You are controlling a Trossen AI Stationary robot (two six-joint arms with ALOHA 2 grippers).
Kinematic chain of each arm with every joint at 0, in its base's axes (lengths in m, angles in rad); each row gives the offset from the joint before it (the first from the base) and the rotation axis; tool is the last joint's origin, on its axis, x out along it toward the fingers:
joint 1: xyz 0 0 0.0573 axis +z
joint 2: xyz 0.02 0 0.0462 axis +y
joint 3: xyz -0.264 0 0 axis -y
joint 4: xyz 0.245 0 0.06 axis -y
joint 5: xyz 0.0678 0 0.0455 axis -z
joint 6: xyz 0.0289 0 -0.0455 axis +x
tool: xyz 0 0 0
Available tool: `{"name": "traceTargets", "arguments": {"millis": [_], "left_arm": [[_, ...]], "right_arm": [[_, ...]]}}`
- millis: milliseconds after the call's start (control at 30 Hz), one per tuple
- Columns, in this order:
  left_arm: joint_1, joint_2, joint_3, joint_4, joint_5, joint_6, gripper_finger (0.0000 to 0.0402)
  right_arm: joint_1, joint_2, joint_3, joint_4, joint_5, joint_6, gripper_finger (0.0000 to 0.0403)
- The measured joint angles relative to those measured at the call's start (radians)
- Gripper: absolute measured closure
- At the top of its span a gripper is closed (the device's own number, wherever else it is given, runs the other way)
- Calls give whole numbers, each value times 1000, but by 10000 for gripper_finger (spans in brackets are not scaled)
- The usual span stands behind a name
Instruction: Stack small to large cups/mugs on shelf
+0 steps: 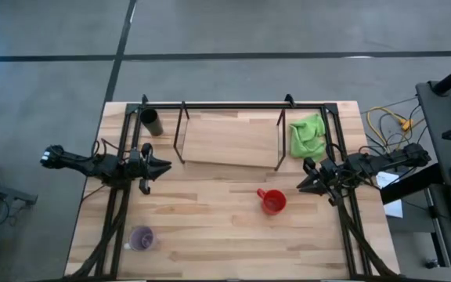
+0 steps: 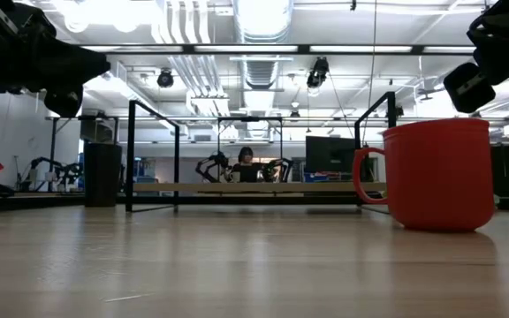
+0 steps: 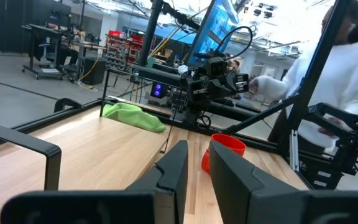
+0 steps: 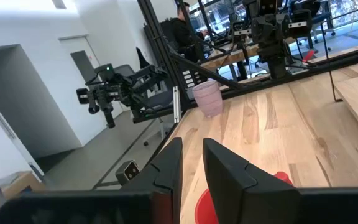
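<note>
The shelf (image 1: 229,141), black rods around a light board, stands at the table's far middle. The black tumbler (image 1: 150,121) stands upright left of it, on the table. The pale purple cup (image 1: 142,238) stands near the front left. The red mug (image 1: 273,201) stands upright right of centre, in front of the shelf. My left gripper (image 1: 163,166) hovers shut and empty at the left, between the tumbler and the purple cup. My right gripper (image 1: 304,182) hovers shut and empty just right of the red mug, which shows below its fingers (image 4: 272,186).
A bright green cloth (image 1: 308,135) lies crumpled right of the shelf. The black table frame's rails (image 1: 351,227) run along both sides. A person in a white top (image 3: 347,68) stands beyond the table's right edge. Bare wood lies between the mug and the purple cup.
</note>
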Motion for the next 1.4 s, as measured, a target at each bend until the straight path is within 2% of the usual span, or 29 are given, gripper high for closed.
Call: {"name": "traceTargets", "arguments": {"millis": [1400], "left_arm": [[0,0,0,0,0,0,349]], "right_arm": [[0,0,0,0,2,11,344]]}}
